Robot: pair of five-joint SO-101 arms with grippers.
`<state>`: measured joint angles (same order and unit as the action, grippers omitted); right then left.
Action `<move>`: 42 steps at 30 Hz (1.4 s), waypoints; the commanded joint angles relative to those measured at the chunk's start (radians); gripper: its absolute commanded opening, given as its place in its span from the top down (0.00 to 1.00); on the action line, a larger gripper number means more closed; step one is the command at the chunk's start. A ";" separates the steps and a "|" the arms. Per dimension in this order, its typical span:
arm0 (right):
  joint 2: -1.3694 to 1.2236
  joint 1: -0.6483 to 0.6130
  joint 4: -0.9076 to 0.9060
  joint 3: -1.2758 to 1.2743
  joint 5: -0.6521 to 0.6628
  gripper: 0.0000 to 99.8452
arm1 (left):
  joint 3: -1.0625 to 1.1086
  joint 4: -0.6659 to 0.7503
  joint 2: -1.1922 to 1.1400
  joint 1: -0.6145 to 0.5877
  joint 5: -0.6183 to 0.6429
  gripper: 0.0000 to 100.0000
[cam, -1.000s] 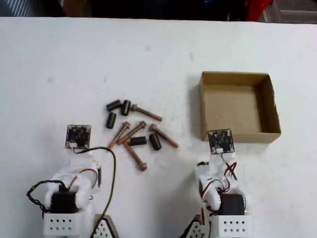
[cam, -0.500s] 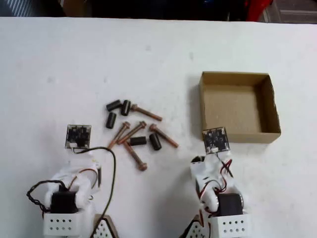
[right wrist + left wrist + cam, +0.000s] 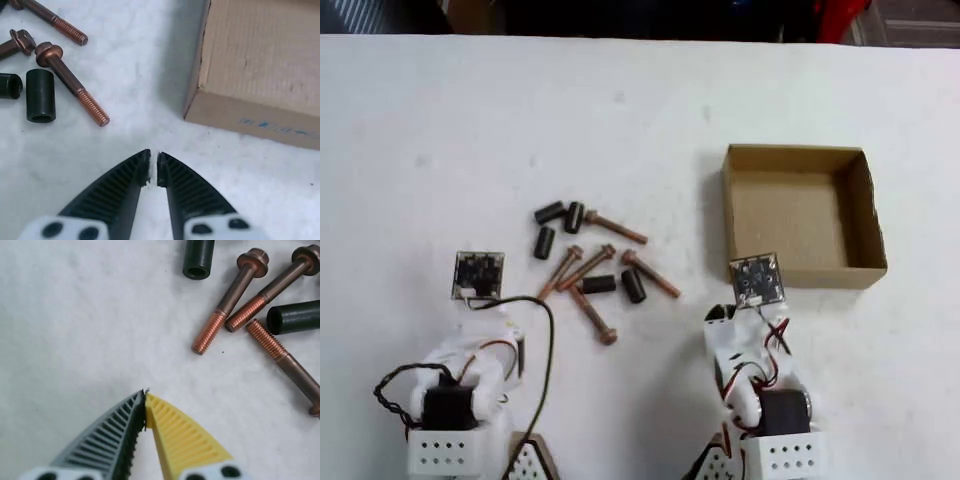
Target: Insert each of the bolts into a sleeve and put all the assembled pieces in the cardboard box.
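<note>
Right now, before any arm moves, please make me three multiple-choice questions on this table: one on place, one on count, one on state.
1. Where is the cardboard box? A) by the left arm B) by the right arm C) in a far corner
2. How many bolts are there? A) two B) five C) nine
3. The left pincer is A) shut B) wide open C) holding a sleeve
Key: 1 B, it stands just ahead of that arm; 2 B, five copper shafts; 3 A, its tips meet.
</note>
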<state>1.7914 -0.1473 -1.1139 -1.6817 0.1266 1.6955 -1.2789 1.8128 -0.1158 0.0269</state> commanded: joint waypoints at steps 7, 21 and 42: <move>0.008 -0.004 -0.111 -0.009 0.002 0.98 | -0.003 -0.005 0.007 -0.002 -0.003 0.97; 0.012 0.062 -0.140 0.051 0.002 0.98 | -0.003 -0.005 0.007 -0.002 -0.003 0.97; -0.004 0.145 -0.122 0.526 0.172 0.98 | -0.003 -0.005 0.007 -0.002 -0.003 0.97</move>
<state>1.8036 -0.0061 -1.2275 -1.2904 0.2816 1.6955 -1.2789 1.8128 -0.1158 0.0269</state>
